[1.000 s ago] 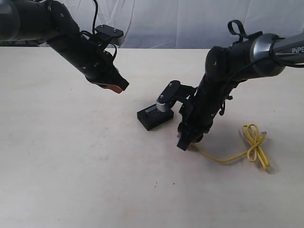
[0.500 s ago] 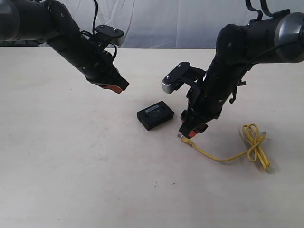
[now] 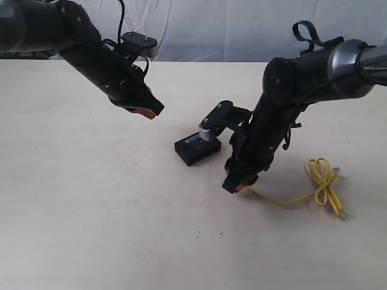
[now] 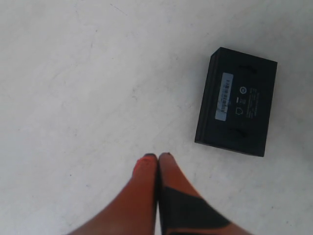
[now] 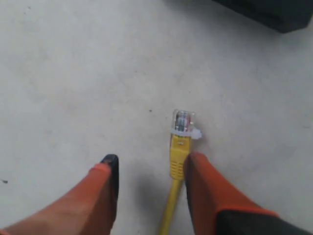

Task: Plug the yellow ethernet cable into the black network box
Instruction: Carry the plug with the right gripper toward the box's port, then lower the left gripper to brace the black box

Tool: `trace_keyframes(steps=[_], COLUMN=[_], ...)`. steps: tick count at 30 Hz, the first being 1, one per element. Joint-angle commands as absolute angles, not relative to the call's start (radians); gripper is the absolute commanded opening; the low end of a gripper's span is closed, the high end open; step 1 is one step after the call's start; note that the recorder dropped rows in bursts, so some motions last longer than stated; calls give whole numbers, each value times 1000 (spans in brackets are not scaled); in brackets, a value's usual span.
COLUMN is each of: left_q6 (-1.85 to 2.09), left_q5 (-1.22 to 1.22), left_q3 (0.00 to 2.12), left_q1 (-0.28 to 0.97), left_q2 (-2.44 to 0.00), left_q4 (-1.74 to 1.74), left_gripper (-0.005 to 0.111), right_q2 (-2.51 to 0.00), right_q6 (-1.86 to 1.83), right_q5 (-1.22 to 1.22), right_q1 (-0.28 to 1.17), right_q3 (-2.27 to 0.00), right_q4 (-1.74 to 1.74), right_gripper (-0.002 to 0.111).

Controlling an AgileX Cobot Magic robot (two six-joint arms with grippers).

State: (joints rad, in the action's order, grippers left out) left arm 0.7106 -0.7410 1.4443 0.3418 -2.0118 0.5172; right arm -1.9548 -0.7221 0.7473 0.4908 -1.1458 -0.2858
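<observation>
The black network box [image 3: 196, 148] lies flat on the table, its pale label strip up, and shows whole in the left wrist view [image 4: 239, 107]. The yellow ethernet cable [image 3: 284, 199] runs from a knotted loop [image 3: 323, 180] on the right toward the box. Its clear plug [image 5: 183, 121] lies on the table, pointing at the box corner [image 5: 274, 12]. My right gripper [image 5: 151, 162] is open and low, straddling the cable just behind the plug. The yellow boot [image 5: 178, 152] lies close beside one finger [image 5: 198, 169]. My left gripper [image 4: 157, 157] hovers shut and empty, left of the box.
A white cloth backdrop [image 3: 230, 24] hangs behind the table's far edge. The right arm's wrist camera mount [image 3: 214, 121] hangs just over the box's right end. The left arm [image 3: 103, 66] reaches in from the upper left.
My right gripper lifted off the cable end half a second ago, leaving the plug on the table, and has come back down over it. The left arm has not moved.
</observation>
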Motion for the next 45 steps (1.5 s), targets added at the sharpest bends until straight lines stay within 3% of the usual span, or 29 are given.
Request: trace_keyframes(steps=[1, 8, 11, 13, 15, 23, 45], left_q6=[714, 714, 714, 714, 714, 717, 785], left_q5=[-742, -740, -740, -740, -740, -730, -925], left_q3=[1438, 1438, 1438, 1438, 1438, 1444, 1802], left_q1=[341, 341, 341, 341, 341, 341, 341], left_q2=[-2004, -2004, -2004, -2004, -2004, -2033, -2350], left_q4=[525, 525, 525, 525, 523, 571, 603], left_gripper=[0, 0, 0, 0, 0, 0, 0], right_q2=[-1980, -1999, -2014, -2027, -2031, -1959, -2084], right_q6=[-740, -740, -740, -736, -731, -724, -523], right_q5=[728, 718, 668, 645, 648, 802, 1044], right_q1=[489, 489, 489, 489, 489, 489, 489], right_q3=[-1141, -1141, -1141, -1141, -1141, -1197, -1466], right_q4=[-244, -233, -233, -236, -228, -188, -239], right_gripper=[43, 43, 38, 25, 0, -1, -1])
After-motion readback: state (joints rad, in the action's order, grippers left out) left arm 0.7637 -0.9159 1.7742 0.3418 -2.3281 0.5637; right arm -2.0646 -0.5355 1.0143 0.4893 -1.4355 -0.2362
